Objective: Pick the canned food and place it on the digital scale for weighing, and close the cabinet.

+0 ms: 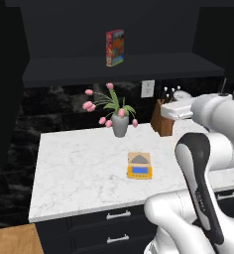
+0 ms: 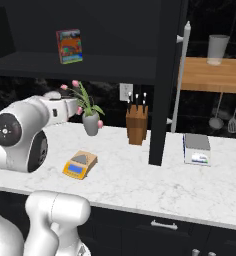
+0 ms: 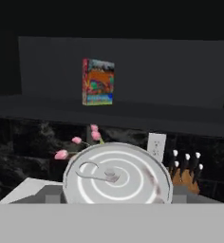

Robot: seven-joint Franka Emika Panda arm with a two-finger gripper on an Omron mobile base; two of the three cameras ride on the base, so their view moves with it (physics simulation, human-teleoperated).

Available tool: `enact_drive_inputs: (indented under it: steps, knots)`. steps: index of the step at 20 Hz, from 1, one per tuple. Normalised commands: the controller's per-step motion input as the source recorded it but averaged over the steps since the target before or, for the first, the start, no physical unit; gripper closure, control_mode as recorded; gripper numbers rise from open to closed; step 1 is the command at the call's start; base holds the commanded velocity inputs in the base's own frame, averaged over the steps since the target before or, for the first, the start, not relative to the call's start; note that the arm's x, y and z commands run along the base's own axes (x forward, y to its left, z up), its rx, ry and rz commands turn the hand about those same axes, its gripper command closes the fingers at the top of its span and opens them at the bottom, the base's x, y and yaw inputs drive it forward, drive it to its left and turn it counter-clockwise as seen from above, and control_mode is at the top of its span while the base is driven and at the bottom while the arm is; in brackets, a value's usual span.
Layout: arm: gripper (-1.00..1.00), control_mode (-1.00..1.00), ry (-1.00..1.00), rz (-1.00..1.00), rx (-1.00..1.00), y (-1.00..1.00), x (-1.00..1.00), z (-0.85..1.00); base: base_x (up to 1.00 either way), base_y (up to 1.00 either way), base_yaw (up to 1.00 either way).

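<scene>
Hand view: canned food [image 3: 117,174] held in the end effector, lid facing camera.

Kitchen: marble counter [image 1: 79,168], knife block [image 2: 136,127]

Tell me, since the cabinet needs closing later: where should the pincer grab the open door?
Take the long vertical silver bar handle near its middle, jaws set across the bar. The cabinet door stands open, edge-on toward the robot, with the handle off its right face, so probably come from that right side.
</scene>
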Motion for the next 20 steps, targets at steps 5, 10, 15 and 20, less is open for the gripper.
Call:
enact_drive_inputs:
  steps: [5,10,15,20]
  knots:
    - [1.00,-1.00,0.11,0.34,0.00,-0.07,0.00,-0.65,0.00,0.00,0.00]
    - [1.00,-1.00,0.01,0.35,0.00,0.00,0.09,-0.65,0.00,0.00,0.00]
    - [1.00,-1.00,0.02,0.28,0.00,0.00,0.16,-0.61,0.00,0.00,0.00]
    - [1.00,-1.00,0.00,0.25,0.00,0.00,0.25,-0.78,0.00,0.00,0.00]
